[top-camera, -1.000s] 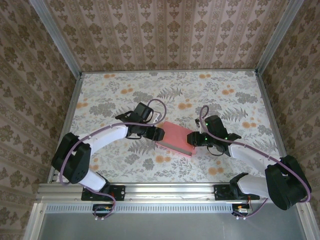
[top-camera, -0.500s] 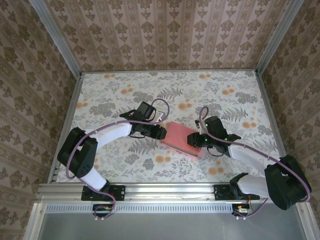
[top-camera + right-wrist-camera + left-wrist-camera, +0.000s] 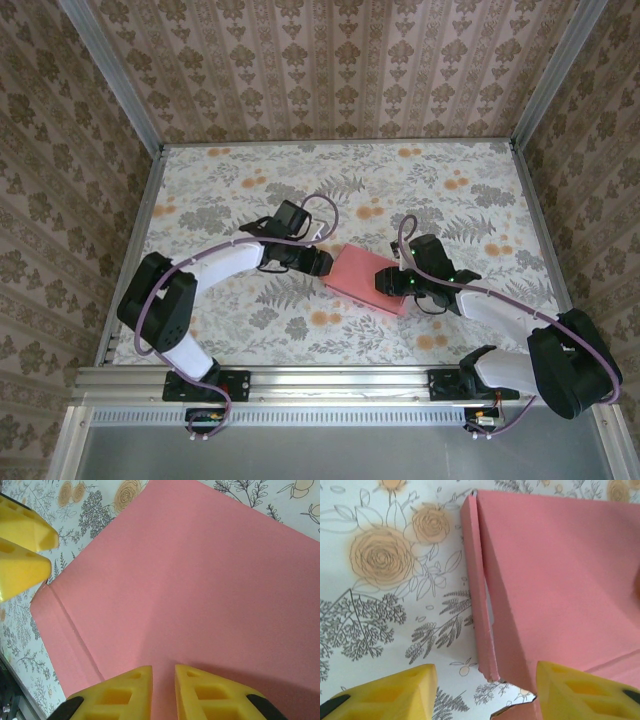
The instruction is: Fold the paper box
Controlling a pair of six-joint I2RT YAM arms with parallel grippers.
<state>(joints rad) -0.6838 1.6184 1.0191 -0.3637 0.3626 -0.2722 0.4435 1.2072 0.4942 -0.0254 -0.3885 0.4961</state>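
Observation:
The paper box (image 3: 362,277) stands pink and closed on top in the middle of the table. My left gripper (image 3: 322,263) is at its left end, open. In the left wrist view its fingers (image 3: 387,695) stand wide apart astride the box's near corner, where a narrow side flap (image 3: 479,595) gapes a little from the pink top (image 3: 560,575). My right gripper (image 3: 386,281) is over the box's right part. In the right wrist view its fingertips (image 3: 131,686) rest almost together on the pink top (image 3: 190,580), with nothing between them.
The floral tablecloth (image 3: 250,190) covers the table all round the box. Patterned walls stand on three sides, and a metal rail (image 3: 330,382) carrying the arm bases runs along the near edge.
My left gripper has come right to the box's left end. The box has slid slightly right and lies flatter. The right gripper has barely moved.

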